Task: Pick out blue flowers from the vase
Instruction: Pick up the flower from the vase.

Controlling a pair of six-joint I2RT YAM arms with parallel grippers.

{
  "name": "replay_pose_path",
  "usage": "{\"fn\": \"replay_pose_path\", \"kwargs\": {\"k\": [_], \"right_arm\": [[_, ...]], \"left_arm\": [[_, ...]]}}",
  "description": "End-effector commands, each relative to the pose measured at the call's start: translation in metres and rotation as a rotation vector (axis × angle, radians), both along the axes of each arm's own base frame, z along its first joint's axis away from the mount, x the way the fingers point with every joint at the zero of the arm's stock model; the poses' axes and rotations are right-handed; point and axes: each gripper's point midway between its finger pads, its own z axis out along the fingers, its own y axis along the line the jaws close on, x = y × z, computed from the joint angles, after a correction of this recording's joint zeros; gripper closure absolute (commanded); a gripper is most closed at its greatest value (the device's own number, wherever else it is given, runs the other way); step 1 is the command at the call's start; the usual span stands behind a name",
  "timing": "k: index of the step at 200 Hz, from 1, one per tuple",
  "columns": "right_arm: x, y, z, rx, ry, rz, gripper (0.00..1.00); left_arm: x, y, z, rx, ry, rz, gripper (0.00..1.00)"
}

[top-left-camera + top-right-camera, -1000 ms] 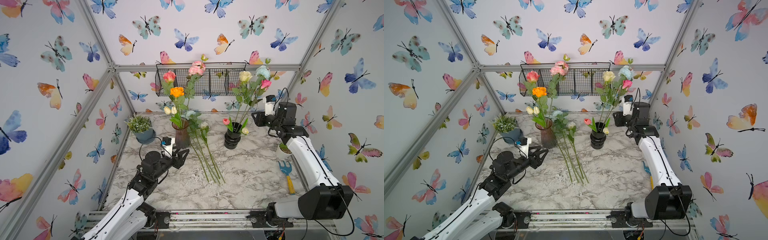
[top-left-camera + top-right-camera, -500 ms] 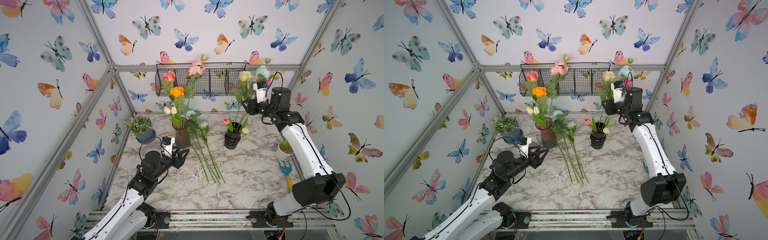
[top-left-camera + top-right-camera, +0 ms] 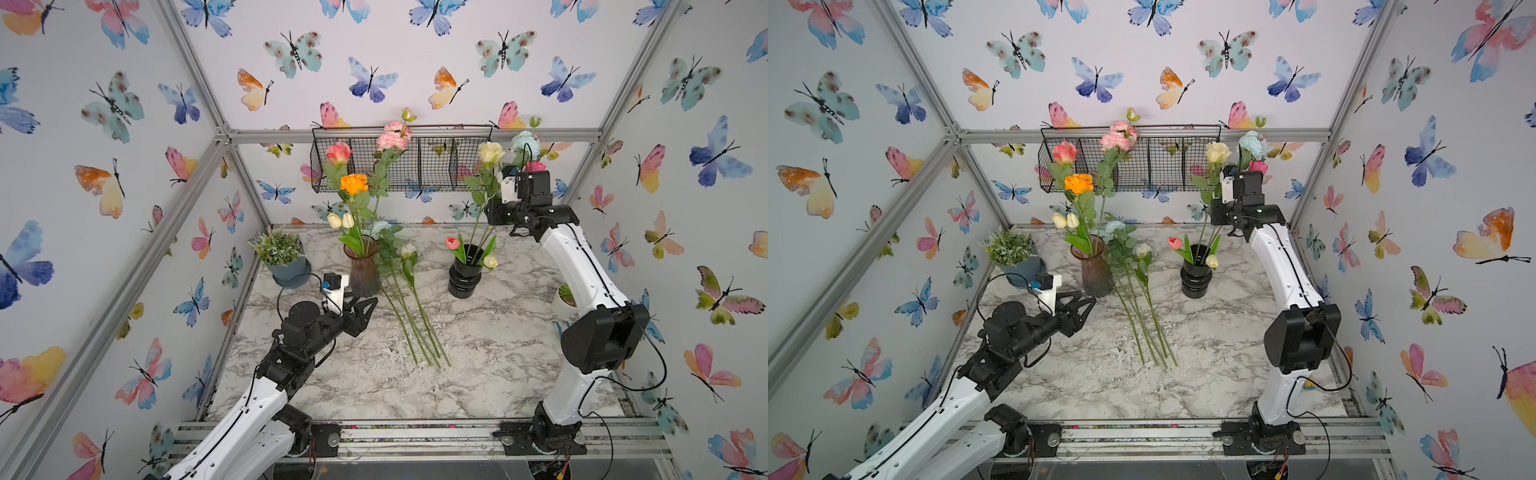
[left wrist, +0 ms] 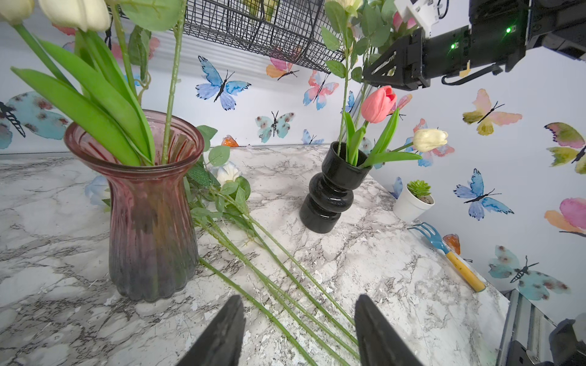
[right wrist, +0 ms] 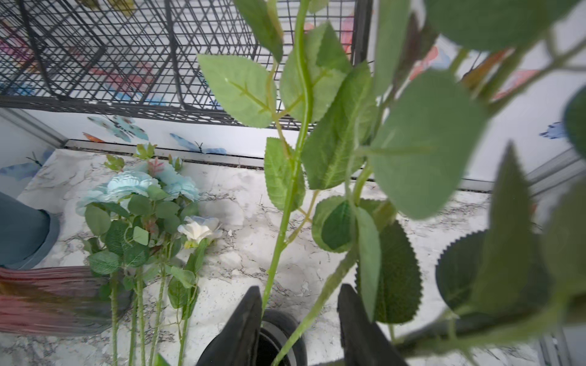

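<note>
On the marble desk (image 3: 498, 353), between the pink glass vase (image 3: 365, 270) and the black vase (image 3: 464, 278), several blue flowers (image 3: 415, 324) lie with their stems side by side. One aqua bloom (image 3: 519, 139) stands in the black vase. High among that vase's stems, the right jaws stand partly apart with green stems (image 5: 317, 304) passing between them unpinched. The left jaws hang wide and empty beside the pink vase.

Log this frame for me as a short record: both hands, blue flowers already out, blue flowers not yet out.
left hand: open, empty, raised near the pink vase
right hand: open, raised, jaws either side of a green stem above the black vase
out: several blue flowers lying on the table between the vases
remaining: one aqua bloom standing in the black vase
</note>
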Motion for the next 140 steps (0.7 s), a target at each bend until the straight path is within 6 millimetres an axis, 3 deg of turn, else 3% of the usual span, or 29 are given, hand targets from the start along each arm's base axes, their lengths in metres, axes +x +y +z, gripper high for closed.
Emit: {"fn": "replay_pose_path", "kwargs": {"k": [1,140], "right_arm": [[-0.005,-0.012,0.01,-0.063,-0.015,-0.053,0.57],[0.003,-0.003,-0.014,-0.043,-0.004,-0.039,0.6]], "left_arm": [[-0.002,-0.001,0.006,-0.019,-0.017,-0.013,0.44],[-0.001,0.002,0.006,-0.018,-0.016,-0.003,0.44]]}}
